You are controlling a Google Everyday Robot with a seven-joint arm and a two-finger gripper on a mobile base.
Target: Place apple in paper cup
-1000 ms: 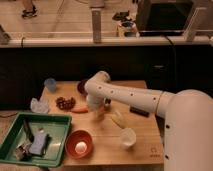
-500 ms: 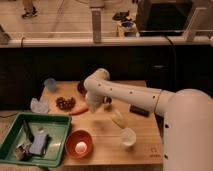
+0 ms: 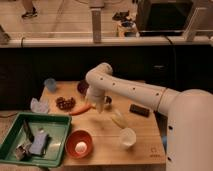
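Observation:
The white paper cup point(image 3: 127, 136) stands upright near the table's front right. My gripper point(image 3: 101, 103) hangs from the white arm point(image 3: 130, 90) over the middle of the table, just right of the orange carrot point(image 3: 80, 109) and up-left of the cup. No orange-red apple shows; it may be hidden at the gripper. A pale yellowish object point(image 3: 118, 120) lies between the gripper and the cup.
A green tray point(image 3: 15, 131) with items sits front left. A red bowl point(image 3: 71, 142) holds a white round thing. Dark grapes point(image 3: 65, 103), a blue cup point(image 3: 50, 84), a dark bowl point(image 3: 82, 87), clear plastic point(image 3: 38, 105) and a black block point(image 3: 139, 110) lie around.
The arm has shifted only slightly, its elbow a little higher; the gripper stays over the same spot near the carrot. The carrot has turned a little; the other objects have not moved.

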